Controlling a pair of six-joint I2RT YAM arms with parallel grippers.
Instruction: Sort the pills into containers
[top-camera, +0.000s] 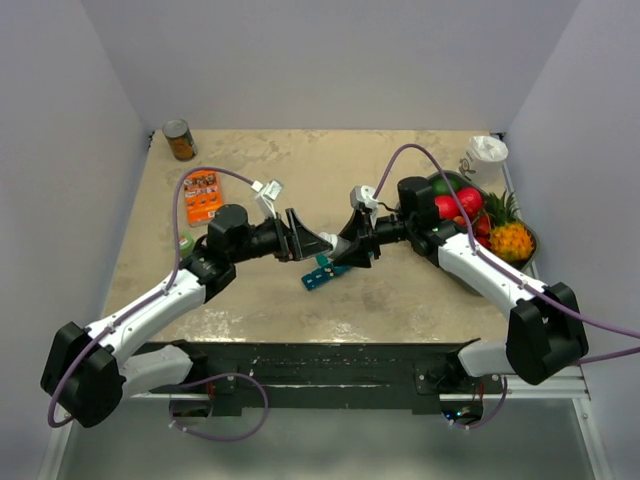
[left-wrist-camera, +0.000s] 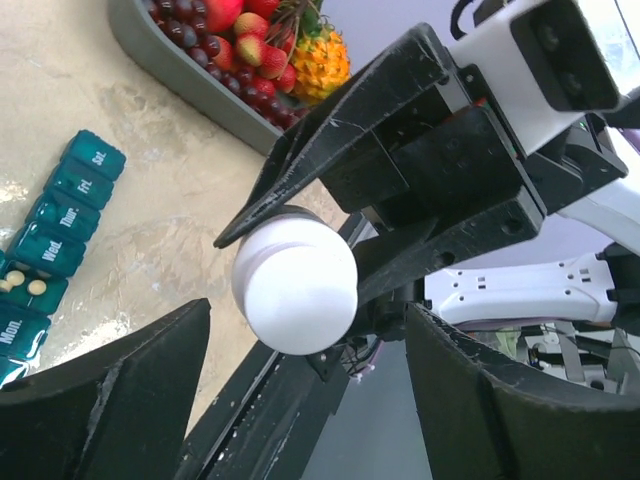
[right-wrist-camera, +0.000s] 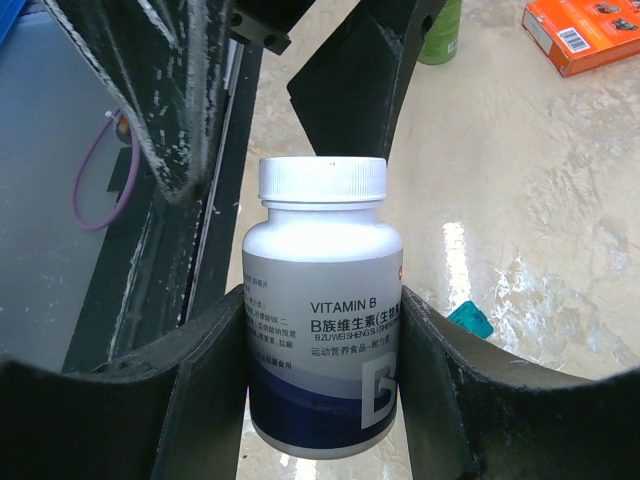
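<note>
My right gripper (right-wrist-camera: 322, 300) is shut on a white Vitamin B pill bottle (right-wrist-camera: 322, 330) and grips its labelled body. The bottle's white cap (left-wrist-camera: 295, 285) points at my left gripper (left-wrist-camera: 308, 320). That gripper is open, its two fingers standing either side of the cap with a gap on each side. In the top view the left gripper (top-camera: 305, 243) and right gripper (top-camera: 348, 250) meet above the table's middle. The teal containers strip (left-wrist-camera: 55, 225) lies on the table just below them. One compartment is open, with a few pale pills (left-wrist-camera: 36, 287) inside.
A grey fruit tray (top-camera: 533, 262) with a pineapple and red fruit sits under the right arm. An orange box (top-camera: 203, 195), a can (top-camera: 180, 140) and a small green item (top-camera: 186, 241) lie on the left. A white object (top-camera: 487, 150) stands at the back right.
</note>
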